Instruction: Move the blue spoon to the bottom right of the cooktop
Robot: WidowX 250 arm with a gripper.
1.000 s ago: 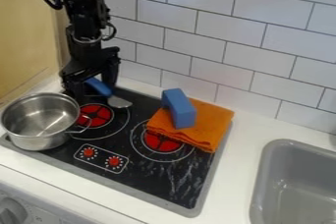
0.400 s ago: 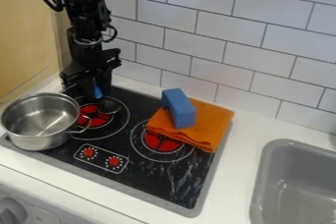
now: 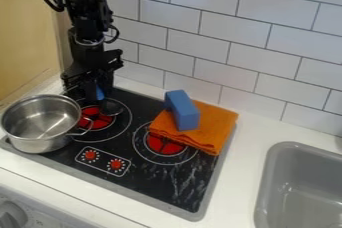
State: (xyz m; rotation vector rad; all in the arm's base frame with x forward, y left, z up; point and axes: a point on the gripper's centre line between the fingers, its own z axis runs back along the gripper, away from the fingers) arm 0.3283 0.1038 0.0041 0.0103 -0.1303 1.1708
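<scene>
At the back left of the cooktop (image 3: 150,184), the gripper (image 3: 97,95) points down and is shut on the blue handle of the spoon (image 3: 100,93). Only a short piece of the handle shows between the black fingers. The spoon's metal bowl (image 3: 111,107) sticks out to the right of the fingers, over the edge of the back left red burner (image 3: 97,118). Whether the spoon touches the cooktop, I cannot tell.
A steel pot (image 3: 41,142) stands at the cooktop's left, close to the gripper, its handle towards the burner. A blue block (image 3: 182,110) rests on a folded orange cloth (image 3: 217,127) at the back right. Beyond the right counter is a grey sink (image 3: 267,187).
The gripper has shut on the spoon's handle. The spoon has turned, its bowl shifting slightly left and looking darker. Pot, cloth and block have not moved.
</scene>
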